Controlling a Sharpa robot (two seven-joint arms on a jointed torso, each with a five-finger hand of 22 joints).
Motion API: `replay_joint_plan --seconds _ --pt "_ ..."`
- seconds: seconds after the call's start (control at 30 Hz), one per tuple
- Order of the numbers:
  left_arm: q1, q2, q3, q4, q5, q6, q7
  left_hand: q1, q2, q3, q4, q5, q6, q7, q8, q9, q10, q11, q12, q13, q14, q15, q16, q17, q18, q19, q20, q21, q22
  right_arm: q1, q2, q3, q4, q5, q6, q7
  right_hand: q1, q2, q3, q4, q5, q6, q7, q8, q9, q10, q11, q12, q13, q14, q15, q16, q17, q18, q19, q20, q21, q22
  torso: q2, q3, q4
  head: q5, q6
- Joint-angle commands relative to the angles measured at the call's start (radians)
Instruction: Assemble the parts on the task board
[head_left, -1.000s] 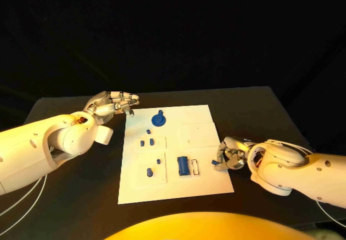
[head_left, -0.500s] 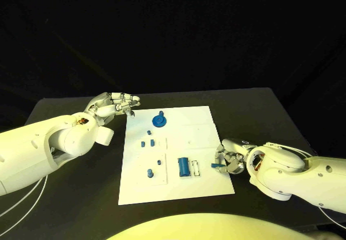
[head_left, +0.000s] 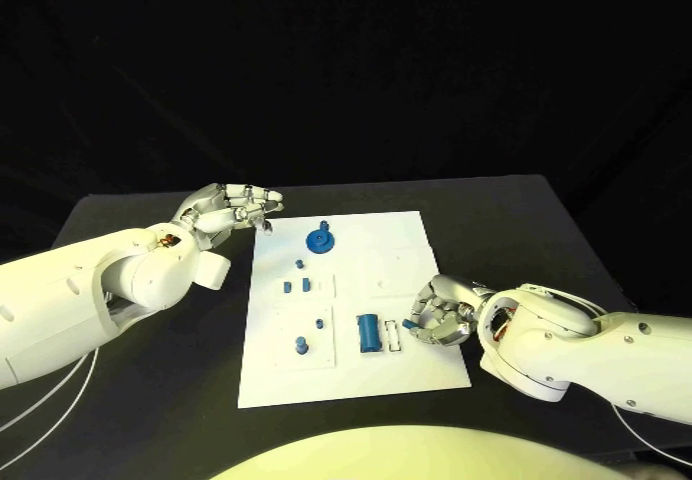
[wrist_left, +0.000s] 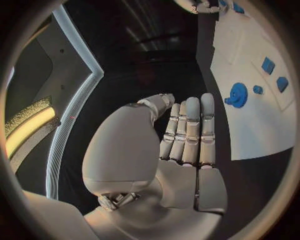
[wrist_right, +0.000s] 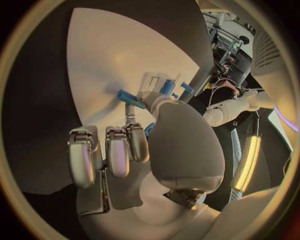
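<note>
Held part (wrist_right: 130, 98): small blue bar, pinched in the right hand (head_left: 437, 314) over the near right area of the task board (head_left: 404, 250); probably light, rigid and smooth, so apt to slip or twist in the pinch.
Where to hold: across the bar's middle, leaving one end free for seating.
Right hand: closed on the part between thumb and fingertips, other fingers curled alongside; hovers just beside the blue cylinder (head_left: 368, 331) lying in its recess.
Left hand (head_left: 228, 208): grasps nothing, fingers straight and close together, raised off the board's far left corner.
Other parts: blue gear (head_left: 319, 239) near the far edge; small pegs (head_left: 296, 286) standing mid-board.
</note>
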Motion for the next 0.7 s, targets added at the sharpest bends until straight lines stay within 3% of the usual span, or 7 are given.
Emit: replay_joint_plan --seconds 0.03,0.1,0.17,0.27,0.7 --pt "0.0 0.003 0.001 0.003 -0.02 0.023 0.005 -0.001 0.005 0.004 0.002 0.002 -0.008 0.0 0.003 0.0 -0.007 0.001 0.005 -0.002 -0.009 -0.001 -0.002 -0.001 0.013 -0.005 0.004 0.0 0.003 -0.001 0.013 0.0 -0.001 0.104 -0.031 -0.001 -0.027 0.0 0.022 -0.01 -0.008 -0.004 -0.004 0.036 0.065 0.042 -0.005 0.005 0.17 0.088 -0.005 0.002 0.193 -0.014 0.105 -0.001 0.004 0.263 0.0 -0.0009 0.0001 0.0 -0.002" --pt "0.0 0.003 0.001 0.003 -0.023 0.026 0.006 -0.001 0.005 0.004 0.002 0.002 -0.008 0.0 0.003 0.0 -0.007 0.001 0.005 -0.002 -0.009 -0.001 -0.002 -0.001 0.013 -0.005 0.004 0.0 0.003 -0.001 0.021 0.0 -0.005 0.116 -0.04 -0.002 -0.063 0.003 0.02 0.007 -0.022 -0.003 -0.002 0.035 0.065 0.043 -0.003 0.007 0.171 0.088 -0.003 0.002 0.193 -0.014 0.105 0.0 0.004 0.263 0.0 -0.0007 0.0002 0.0 -0.002" --pt "0.0 0.003 0.001 0.003 -0.024 0.029 0.008 -0.008 0.001 0.002 0.005 0.001 -0.011 0.001 0.003 -0.001 -0.009 0.003 0.006 -0.002 -0.009 0.001 -0.002 -0.001 0.013 -0.007 0.005 0.0 0.003 -0.003 0.031 0.0 -0.01 0.125 -0.051 -0.003 -0.106 0.009 0.02 0.023 -0.084 -0.001 -0.003 0.033 0.066 0.044 -0.004 0.008 0.172 0.088 -0.003 0.002 0.193 -0.014 0.105 0.0 0.004 0.263 -0.001 -0.0006 0.0004 0.002 0.0" --pt "0.0 0.002 0.001 0.004 -0.026 0.032 0.009 -0.013 -0.002 0.0 0.008 0.001 -0.012 0.001 0.003 -0.001 -0.01 0.003 0.006 -0.002 -0.009 0.002 -0.001 -0.001 0.012 -0.008 0.006 -0.001 0.003 -0.006 0.044 -0.001 -0.017 0.134 -0.058 -0.004 -0.152 0.015 0.018 0.041 -0.138 0.003 -0.003 0.03 0.066 0.045 -0.004 0.009 0.173 0.088 -0.003 0.002 0.193 -0.014 0.105 0.0 0.004 0.263 -0.001 -0.0001 -0.0002 0.004 0.001" --pt "0.0 0.001 0.001 0.004 -0.027 0.036 0.009 -0.015 -0.003 -0.001 0.009 0.001 -0.012 0.001 0.004 -0.001 -0.011 0.003 0.007 -0.002 -0.01 0.002 -0.001 -0.001 0.012 -0.009 0.007 -0.001 0.003 -0.014 0.066 -0.001 -0.028 0.145 -0.036 -0.006 -0.203 0.014 0.011 0.058 -0.16 0.01 -0.003 0.028 0.066 0.048 -0.003 0.015 0.177 0.089 -0.003 0.003 0.194 -0.014 0.105 0.001 0.004 0.263 -0.001 0.0002 0.0002 0.006 -0.004"
